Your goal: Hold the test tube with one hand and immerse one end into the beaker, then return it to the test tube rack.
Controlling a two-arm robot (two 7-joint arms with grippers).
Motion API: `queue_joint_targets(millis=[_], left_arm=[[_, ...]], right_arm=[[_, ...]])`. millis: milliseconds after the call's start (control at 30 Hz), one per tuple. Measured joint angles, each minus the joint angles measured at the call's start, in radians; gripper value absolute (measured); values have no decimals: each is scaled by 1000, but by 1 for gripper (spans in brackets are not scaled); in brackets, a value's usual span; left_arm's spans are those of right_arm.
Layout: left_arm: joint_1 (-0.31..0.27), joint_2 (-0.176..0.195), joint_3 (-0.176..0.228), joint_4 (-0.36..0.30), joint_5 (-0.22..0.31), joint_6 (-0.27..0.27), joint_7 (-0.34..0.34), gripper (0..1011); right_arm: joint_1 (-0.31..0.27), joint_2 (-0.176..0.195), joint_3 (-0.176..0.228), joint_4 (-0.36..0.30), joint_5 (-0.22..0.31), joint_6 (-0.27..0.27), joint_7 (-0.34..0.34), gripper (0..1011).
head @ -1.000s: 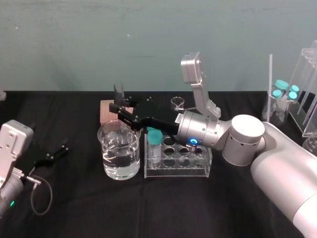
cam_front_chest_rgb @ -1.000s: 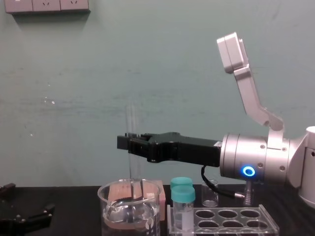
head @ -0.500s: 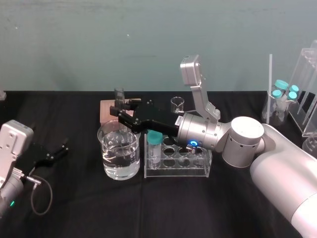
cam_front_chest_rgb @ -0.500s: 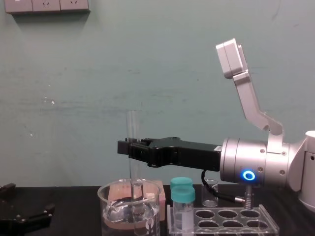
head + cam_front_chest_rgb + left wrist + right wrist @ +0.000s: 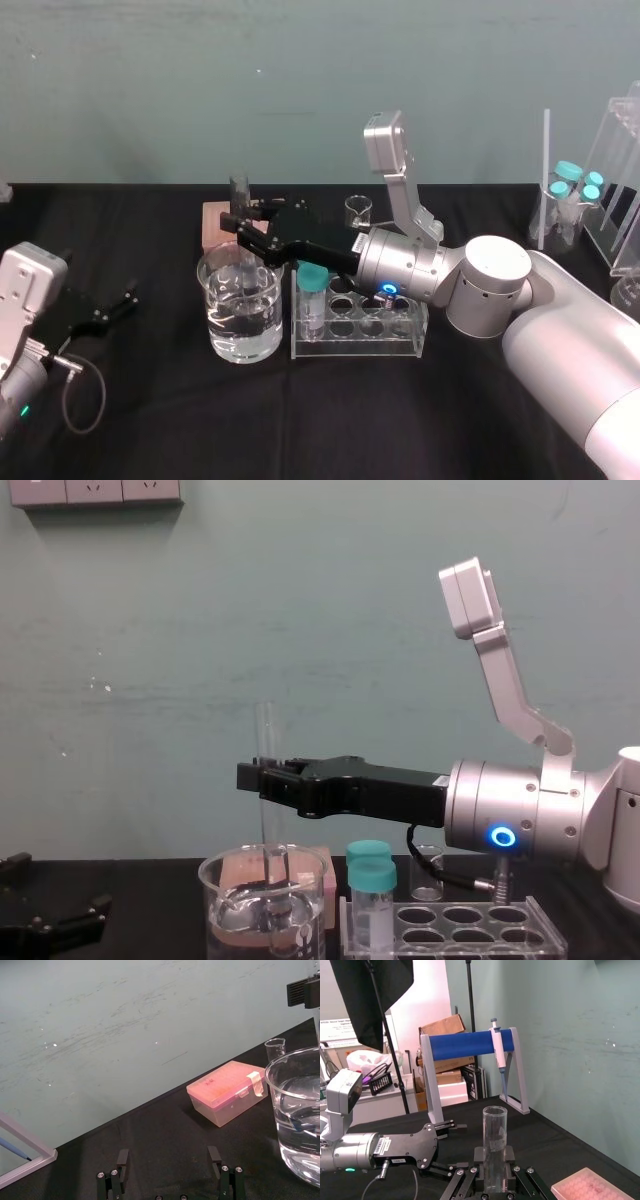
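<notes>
Black cloth point(image 5: 150, 400) covers the bench below a plain teal wall point(image 5: 150, 90). The glassware sits in a tight cluster at the middle, so I have little ground to cover between stations.

My right gripper point(image 5: 262, 777) reaches in level from the right, passing above the test tube rack point(image 5: 355, 345), with its fingers closed on the test tube point(image 5: 265, 735). I grip the tube partway up. The open mouth stands clear above the fingers and a long stretch of glass hangs below them, so only the rounded end has to go down while the fingers are above the rim. The tube hangs upright, which I judge is what lets it enter the beaker point(image 5: 215, 895) without knocking the wall.

Its lower end is inside the beaker, below the rim. From the chest view I take it to be under the water line, though the glass and water make the very tip hard to place. I judge the dip is at or near its lowest point, and the return to the rack is not yet done.

The rack stands just beside the beaker on its right, with a teal-capped vial point(image 5: 313, 290) in the front hole nearest the beaker and open holes further along. The return calls for a straight lift until the tip clears the rim, then a short carry to the right. The risk I see is catching the tip on the rim or on the vial's cap.

My left gripper point(image 5: 167, 1160) is parked low over the cloth at the left, well apart from the beaker, fingers spread with nothing between them. A pink tip box point(image 5: 227, 1091) lies behind the beaker and a tiny beaker point(image 5: 357, 208) behind the rack, both off my path.
</notes>
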Motion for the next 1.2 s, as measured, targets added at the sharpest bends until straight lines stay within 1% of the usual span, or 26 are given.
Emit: queue_joint_targets(millis=[1200], left_arm=[[0,0,0,0,0,0,0,1000]], right_arm=[[-12,9,7,-26,-1,3,-3,226]])
